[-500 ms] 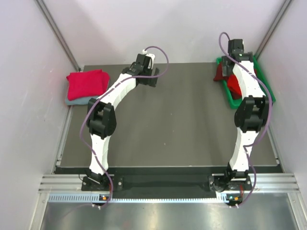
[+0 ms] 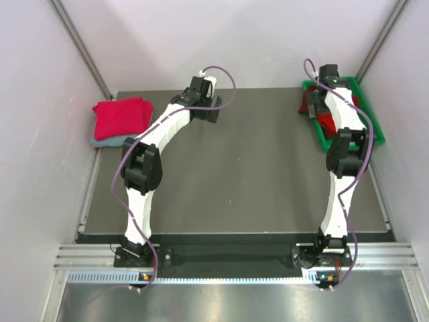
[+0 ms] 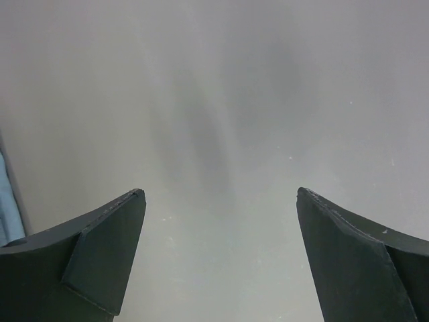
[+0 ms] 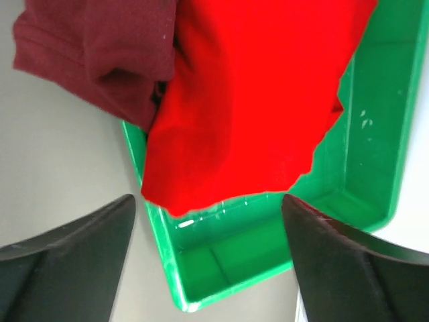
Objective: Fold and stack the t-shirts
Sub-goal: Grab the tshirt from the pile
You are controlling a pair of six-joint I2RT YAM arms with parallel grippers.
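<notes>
A folded crimson-pink t-shirt [image 2: 120, 117] lies on a folded grey-blue t-shirt [image 2: 106, 141] at the table's back left. At the back right, a bright red t-shirt [image 4: 248, 100] lies crumpled in the green tray [image 4: 155, 241]. A dark maroon t-shirt [image 4: 100, 54] spills over the tray's left wall. My right gripper [image 4: 208, 198] hangs open just above the red shirt's near edge, holding nothing. My left gripper [image 3: 220, 191] is open over bare table near the back middle [image 2: 206, 111]. A strip of the grey-blue t-shirt [image 3: 7, 201] shows at its left.
The tray [image 2: 373, 131] stands close to the right wall and the table's back edge. White walls close in the table on the left, back and right. Purple cables loop over both wrists.
My right arm has leaned a little further over the tray, its elbow drawn back. The left arm and the folded shirts have not moved.
</notes>
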